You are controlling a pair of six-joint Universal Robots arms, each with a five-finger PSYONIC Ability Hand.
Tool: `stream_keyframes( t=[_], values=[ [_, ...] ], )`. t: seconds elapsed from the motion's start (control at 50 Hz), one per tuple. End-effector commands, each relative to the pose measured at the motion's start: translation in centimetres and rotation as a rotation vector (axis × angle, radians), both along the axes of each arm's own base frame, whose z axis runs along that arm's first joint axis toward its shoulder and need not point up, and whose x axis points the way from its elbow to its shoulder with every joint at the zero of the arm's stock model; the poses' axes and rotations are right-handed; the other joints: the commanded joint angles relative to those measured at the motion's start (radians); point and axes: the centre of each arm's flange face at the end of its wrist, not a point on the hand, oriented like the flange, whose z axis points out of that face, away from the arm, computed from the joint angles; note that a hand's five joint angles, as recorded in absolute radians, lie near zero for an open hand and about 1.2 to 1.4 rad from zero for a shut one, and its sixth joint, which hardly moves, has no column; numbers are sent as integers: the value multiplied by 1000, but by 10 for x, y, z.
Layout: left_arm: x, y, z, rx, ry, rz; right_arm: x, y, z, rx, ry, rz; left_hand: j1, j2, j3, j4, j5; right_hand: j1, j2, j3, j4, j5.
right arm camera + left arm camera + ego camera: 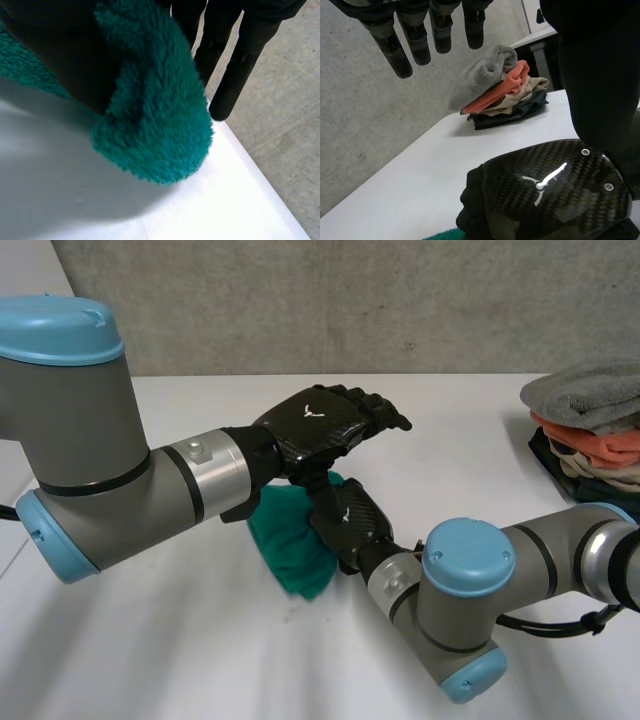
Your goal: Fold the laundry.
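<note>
A teal fleecy cloth point(293, 545) hangs bunched just above the white table point(140, 650), under both hands. My right hand point(347, 523) comes in from the right and has it: in the right wrist view a fold of the cloth point(155, 115) wraps over the thumb point(70, 55) and lies against the straight fingers point(235, 70). My left hand point(320, 423) hovers directly above the right hand, fingers point(415, 35) straight and spread, holding nothing. The left wrist view has the right hand's glossy back point(550, 195) below the left palm and a sliver of teal cloth point(445, 235).
A stack of folded laundry point(590, 430), grey on top, then orange, beige and dark, sits at the table's far right edge; it lies beyond the left fingertips as the stack point(500, 90). A grey wall runs behind the table.
</note>
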Motion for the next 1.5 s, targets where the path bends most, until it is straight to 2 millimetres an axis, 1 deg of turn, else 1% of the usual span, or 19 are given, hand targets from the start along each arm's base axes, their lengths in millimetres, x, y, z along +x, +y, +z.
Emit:
stream_keyframes(
  t=[0.02,0.18,0.26,0.42,0.48,0.56,0.58,0.64,0.66,0.74,0.84,0.88,0.98,1.16,1.18,1.2,1.22,1.3,1.5],
  values=[
    [4,-5,3,-8,2,24,8,-10,21,-44,-58,-2,-17,-17,-25,-16,-34,373,282,288,287,331],
    [21,-21,32,-84,42,116,0,-55,88,-177,-197,-76,-14,-14,-22,-13,-31,373,282,288,287,331],
    [29,-28,50,-130,69,153,-12,-82,135,-288,-270,-128,-14,-14,-22,-13,-31,373,282,288,287,331],
    [32,-26,66,-169,94,158,-82,-152,233,-550,-380,-313,-14,-14,-22,-13,-31,373,282,288,287,331],
    [32,-24,65,-166,92,156,-106,-170,249,-592,-399,-354,-14,-14,-22,-13,-31,373,282,288,287,331],
    [30,-21,62,-154,86,149,-160,-200,264,-611,-428,-401,-14,-14,-22,-13,-31,373,282,288,287,331],
    [31,-21,59,-147,82,149,-186,-214,263,-604,-430,-424,-14,-14,-22,-13,-31,373,282,288,287,331],
    [31,-20,55,-133,74,149,-226,-233,253,-575,-421,-460,-14,-14,-22,-13,-31,373,282,288,287,331],
    [31,-20,52,-129,70,148,-249,-244,243,-547,-409,-474,-14,-14,-22,-13,-31,373,282,288,287,331],
    [31,-18,48,-114,62,145,-290,-267,190,-428,-350,-484,-14,-14,-22,-13,-31,373,282,288,287,331],
    [30,-16,44,-102,55,139,-329,-277,122,-271,-288,-473,-14,-14,-22,-13,-31,373,282,288,287,331],
    [28,-13,42,-99,54,130,-358,-275,89,-191,-271,-486,-14,-14,-22,-13,-31,373,282,288,287,331],
    [21,-3,41,-98,54,101,-381,-263,48,-80,-251,-443,-14,-14,-22,-13,-31,373,282,288,287,331],
    [20,0,47,-115,63,93,-391,-251,47,-59,-239,-432,-14,-14,-22,-13,-31,373,282,288,287,331],
    [20,0,47,-116,64,93,-390,-250,49,-61,-239,-433,-14,-14,-22,-13,-31,185,94,100,99,143],
    [20,1,48,-117,65,92,-390,-249,59,-75,-238,-436,-14,-14,-22,-13,-31,-599,-690,-684,-685,-641],
    [20,1,48,-118,65,93,-390,-248,63,-81,-238,-439,-14,-14,-22,-13,-31,-849,-940,-934,-935,-891],
    [19,4,50,-116,69,86,-387,-241,92,-110,-258,-459,-14,-14,-22,-13,-31,-849,-940,-934,-935,-891],
    [2,38,61,-149,101,-4,-382,-230,124,-103,-355,-526,-14,-14,-22,-13,-31,-849,-940,-934,-935,-891]
  ],
)
